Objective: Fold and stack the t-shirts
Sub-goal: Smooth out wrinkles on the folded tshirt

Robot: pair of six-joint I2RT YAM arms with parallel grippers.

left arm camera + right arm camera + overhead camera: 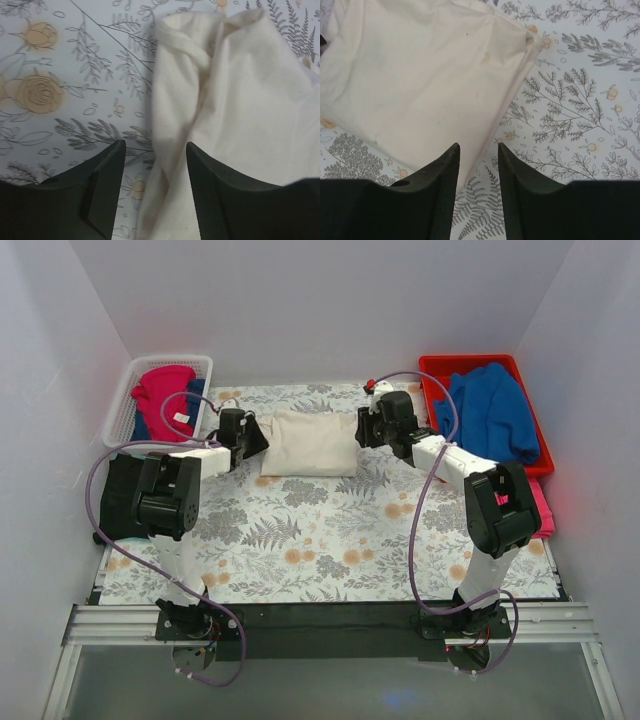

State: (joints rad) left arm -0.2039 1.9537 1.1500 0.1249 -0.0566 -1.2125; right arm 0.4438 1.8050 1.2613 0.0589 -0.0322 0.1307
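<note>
A cream-white t-shirt (310, 443) lies folded into a compact rectangle on the floral tablecloth at the back middle. My left gripper (256, 440) is at its left edge, open; in the left wrist view the gripper (155, 145) straddles a loose fold of the cream shirt (250, 100) without pinching it. My right gripper (360, 430) hovers at the shirt's right edge, open. In the right wrist view that gripper (478, 146) stands over the corner of the shirt (420, 75), with tablecloth showing between the jaws. A black t-shirt (115, 498) lies at the table's left edge, partly behind the left arm.
A white basket (125, 395) at the back left holds red and blue garments. A red tray (432, 390) at the back right holds a blue garment (495, 410). Pink cloth (545, 508) lies at the right edge. The floral tablecloth (330, 540) covers the table.
</note>
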